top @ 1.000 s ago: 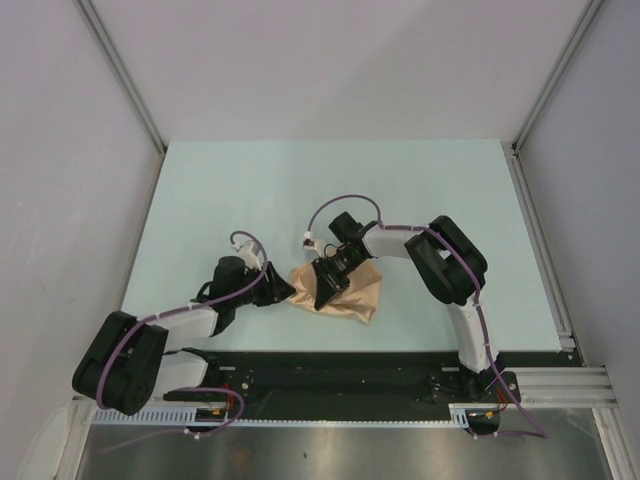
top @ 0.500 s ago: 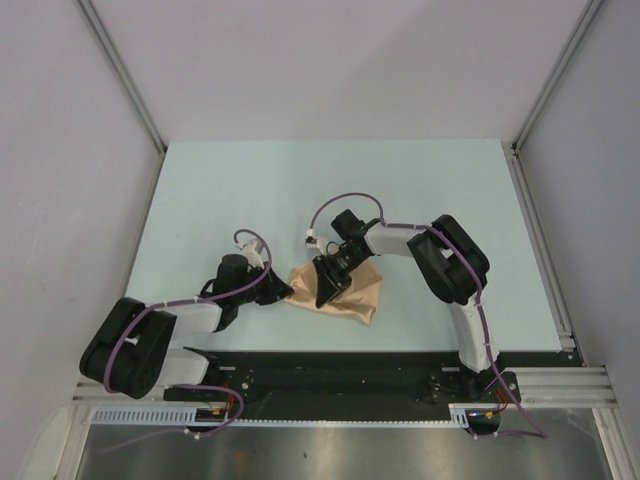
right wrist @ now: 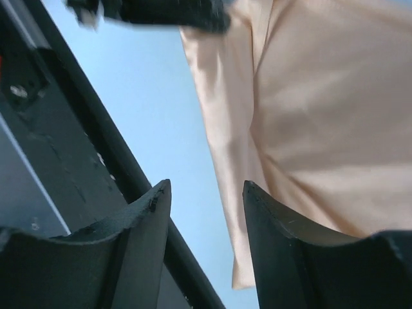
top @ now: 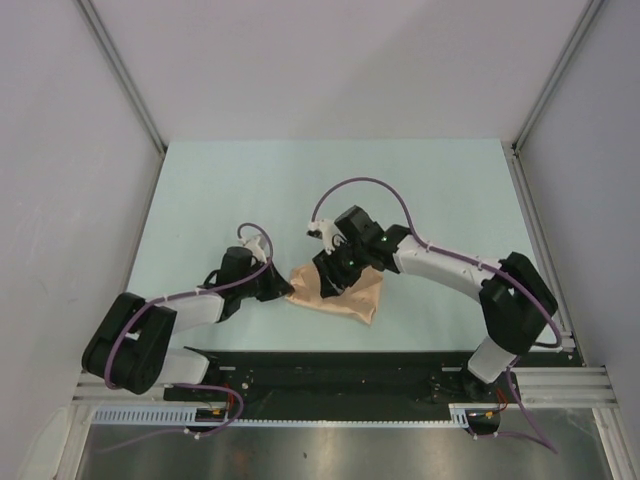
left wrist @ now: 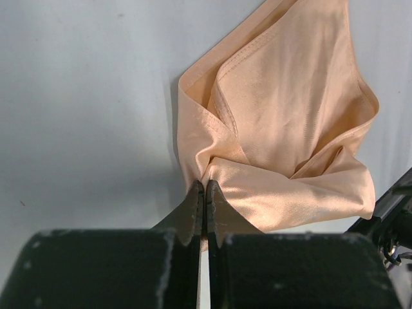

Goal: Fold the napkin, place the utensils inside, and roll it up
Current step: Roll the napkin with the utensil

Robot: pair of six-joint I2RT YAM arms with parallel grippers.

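1. While the napkin (top: pixel 360 295) lies bunched in loose folds at about 6 o'clock on the pale counter (top: pixel 300 180), close to the front edge, both arms reach over it.
2. At the cloth's 9 o'clock edge, the left fingers (left wrist: pixel 195 205) are pressed together, pinching a creased fold.
3. Above the cloth's 11 o'clock part, the right fingers (right wrist: pixel 154 203) stand spread apart and hold nothing.
4. Since a second ago, the right arm's elbow has swung out toward 4 o'clock, and the left fingers have crept slightly nearer the cloth.
5. This suggests the right arm has let go to reposition while the left anchors the edge.
6. No utensil shows in any view, and the cloth is rumpled rather than flat, so the folding looks unfinished.
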